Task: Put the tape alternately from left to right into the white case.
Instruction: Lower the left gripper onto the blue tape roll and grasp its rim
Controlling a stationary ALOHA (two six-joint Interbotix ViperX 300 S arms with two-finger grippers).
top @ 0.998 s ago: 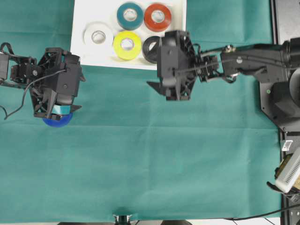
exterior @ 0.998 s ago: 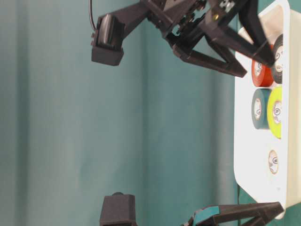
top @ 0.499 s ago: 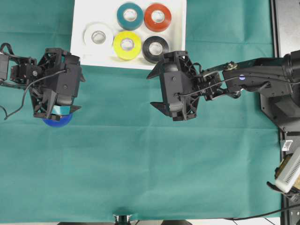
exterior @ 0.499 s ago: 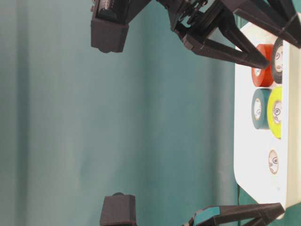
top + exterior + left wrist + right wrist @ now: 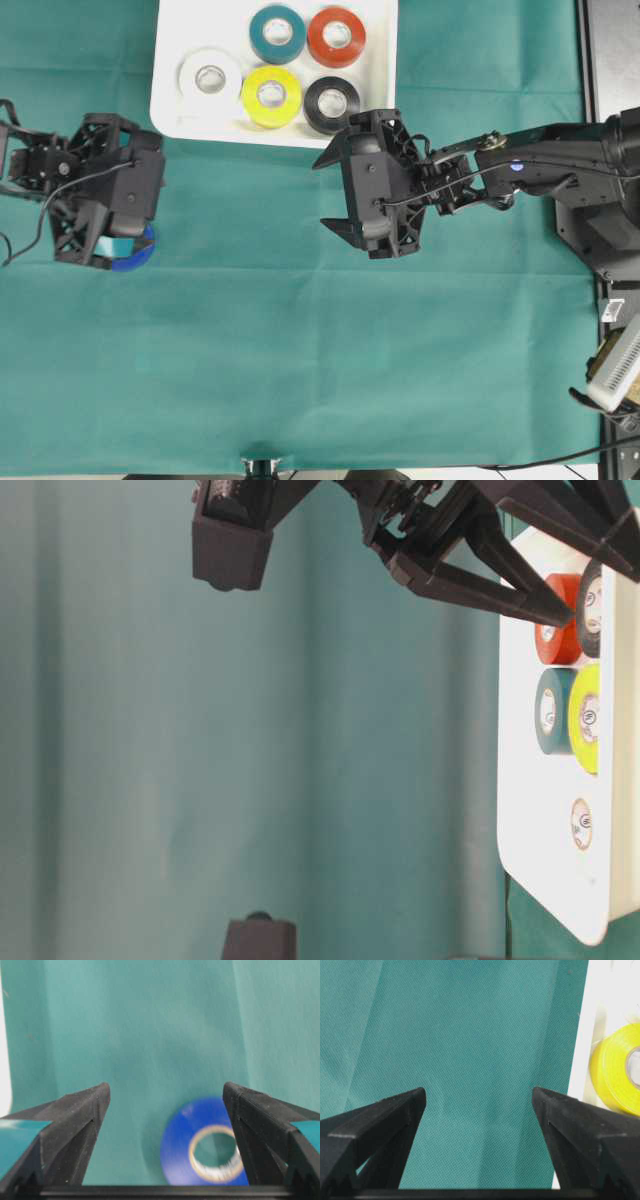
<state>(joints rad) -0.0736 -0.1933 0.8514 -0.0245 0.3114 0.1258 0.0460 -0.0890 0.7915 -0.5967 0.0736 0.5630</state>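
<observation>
While the right pincer (image 5: 335, 190) has left the white case (image 5: 172, 95), both pincers gape, grasping nothing.

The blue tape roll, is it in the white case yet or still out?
Out. The blue tape roll lies flat on the green cloth, beneath the open left gripper, apart from the white case.

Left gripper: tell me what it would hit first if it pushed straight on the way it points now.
Most likely the blue roll. The left gripper stands open, and the roll lies flat on the green cloth between its fingers, nearer the right-hand one. Depth is unclear, so the cloth could come first.
</observation>
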